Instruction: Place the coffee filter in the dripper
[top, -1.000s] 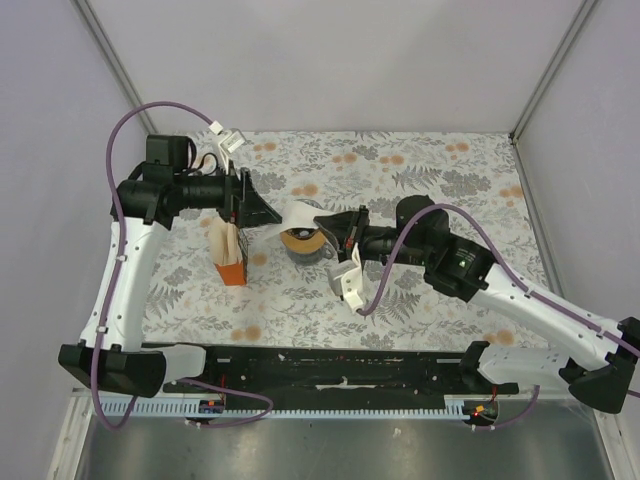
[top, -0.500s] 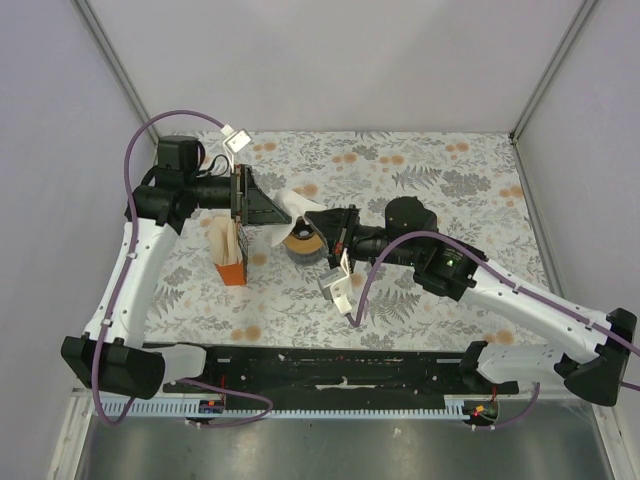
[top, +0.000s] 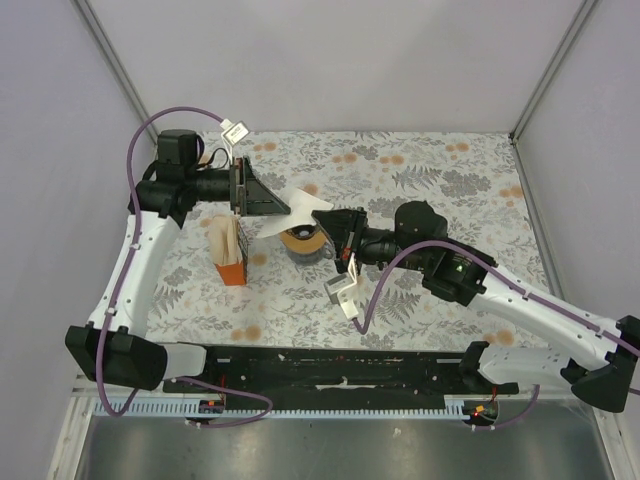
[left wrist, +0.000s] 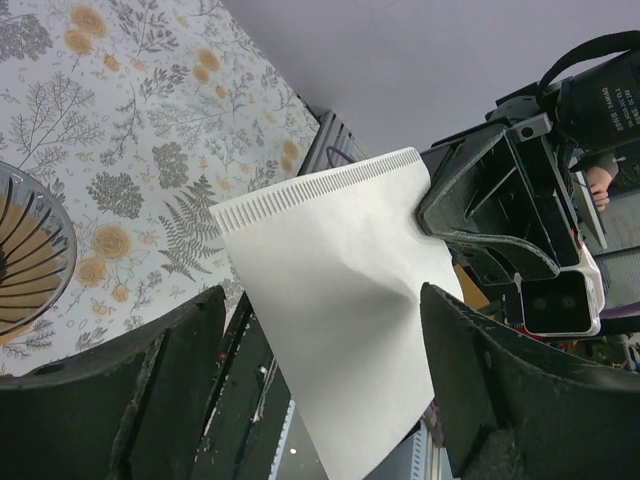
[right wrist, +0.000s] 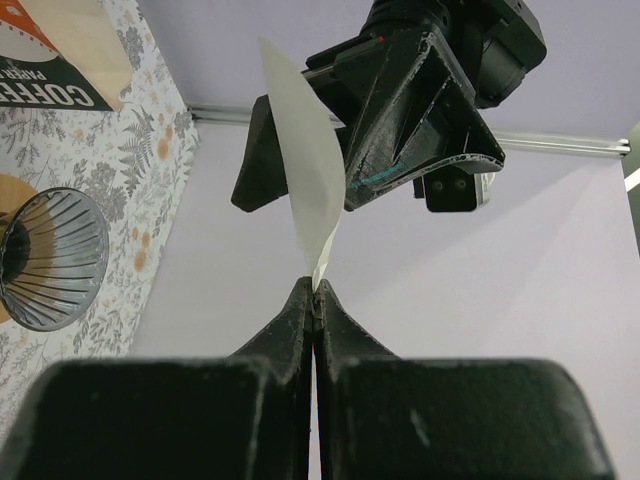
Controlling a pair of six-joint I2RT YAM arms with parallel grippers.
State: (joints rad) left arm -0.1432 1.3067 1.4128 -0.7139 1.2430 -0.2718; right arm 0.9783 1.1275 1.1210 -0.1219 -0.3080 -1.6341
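Right jaws pinch 1 corner of the coffee filter [right wrist: 303, 170], which stands edge-up between the spread left jaws. Dripper [top: 302, 240] sits on the table [top: 450, 180] just beneath; right arm is nearer.

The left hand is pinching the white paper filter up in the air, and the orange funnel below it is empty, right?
Not quite. The right hand pinches the coffee filter, as the right wrist view shows. The left hand is open and not gripping it. The dripper is indeed empty.
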